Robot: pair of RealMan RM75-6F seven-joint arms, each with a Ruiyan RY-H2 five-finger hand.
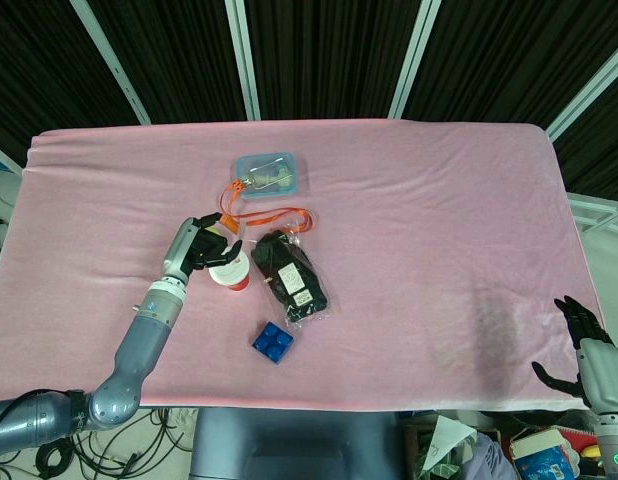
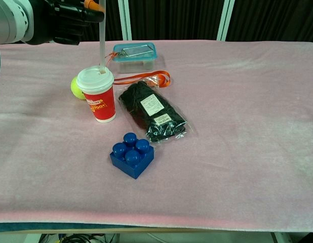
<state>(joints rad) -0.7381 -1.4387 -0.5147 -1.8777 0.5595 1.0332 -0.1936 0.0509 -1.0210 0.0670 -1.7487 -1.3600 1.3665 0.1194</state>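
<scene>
A red paper cup (image 2: pixel 100 98) with a white lid stands left of centre on the pink cloth, and a translucent straw (image 2: pixel 102 40) rises upright from its lid. My left hand (image 2: pixel 65 20) hovers above and to the left of the cup, its fingertips closed around the upper part of the straw. From the head view the left hand (image 1: pixel 202 247) sits just left of the cup (image 1: pixel 230 272). My right hand (image 1: pixel 587 345) hangs off the table's front right corner with fingers spread, holding nothing.
A yellow-green ball (image 2: pixel 76 87) lies behind the cup. A blue studded block (image 2: pixel 132 155) sits in front of it. A black item in a clear bag (image 2: pixel 152 111), an orange lanyard (image 2: pixel 146 79) and a blue-lidded box (image 2: pixel 134 56) lie to the right and behind.
</scene>
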